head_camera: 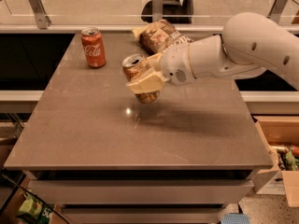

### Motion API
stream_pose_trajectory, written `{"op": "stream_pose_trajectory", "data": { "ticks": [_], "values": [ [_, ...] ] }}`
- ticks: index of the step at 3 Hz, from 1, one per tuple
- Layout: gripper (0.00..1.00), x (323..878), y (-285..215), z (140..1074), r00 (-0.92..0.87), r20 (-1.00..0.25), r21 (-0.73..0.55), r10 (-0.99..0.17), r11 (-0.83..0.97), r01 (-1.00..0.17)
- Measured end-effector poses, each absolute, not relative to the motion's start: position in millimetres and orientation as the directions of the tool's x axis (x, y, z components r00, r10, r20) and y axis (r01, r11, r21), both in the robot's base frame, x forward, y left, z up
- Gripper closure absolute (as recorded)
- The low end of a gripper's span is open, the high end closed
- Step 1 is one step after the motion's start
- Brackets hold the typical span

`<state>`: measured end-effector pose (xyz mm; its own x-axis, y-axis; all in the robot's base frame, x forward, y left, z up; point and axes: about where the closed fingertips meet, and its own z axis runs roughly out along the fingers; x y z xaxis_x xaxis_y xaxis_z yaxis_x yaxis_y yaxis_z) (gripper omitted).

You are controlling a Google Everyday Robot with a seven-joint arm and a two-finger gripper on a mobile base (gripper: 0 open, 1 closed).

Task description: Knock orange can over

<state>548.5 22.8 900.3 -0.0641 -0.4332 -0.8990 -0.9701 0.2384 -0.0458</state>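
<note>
**Q:** What stands far left on the grey tabletop [70, 125]?

**A:** An upright red Coca-Cola can [93, 47].

**Q:** And mid-table?

**A:** The pale orange aluminium can [135, 69], tilted, clamped between the cream fingers [145, 84] of the gripper [144, 78] on the white arm [243, 50]. A crumpled brown snack bag [161, 35] lies behind.

Red Coca-Cola can [93, 47] upright, far left on grey table [84, 134]; brown chip bag [159, 34] lying far centre; cardboard box [280, 169] on floor, right.
</note>
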Motion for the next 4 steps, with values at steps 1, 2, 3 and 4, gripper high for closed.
{"op": "stream_pose_trajectory", "data": {
  "ticks": [1,2,3,4],
  "values": [
    [1.0,546.8,22.0,899.5,-0.095,-0.865,-0.036,-0.493,0.248,-0.968],
    [1.0,543.7,20.7,899.1,-0.105,-0.833,-0.049,-0.543,0.262,-0.964],
    [1.0,538.5,19.2,895.1,-0.114,-0.796,-0.066,-0.595,0.272,-0.96],
    [1.0,536.1,16.0,890.7,-0.125,-0.759,-0.08,-0.639,0.281,-0.956]
  ]
}}
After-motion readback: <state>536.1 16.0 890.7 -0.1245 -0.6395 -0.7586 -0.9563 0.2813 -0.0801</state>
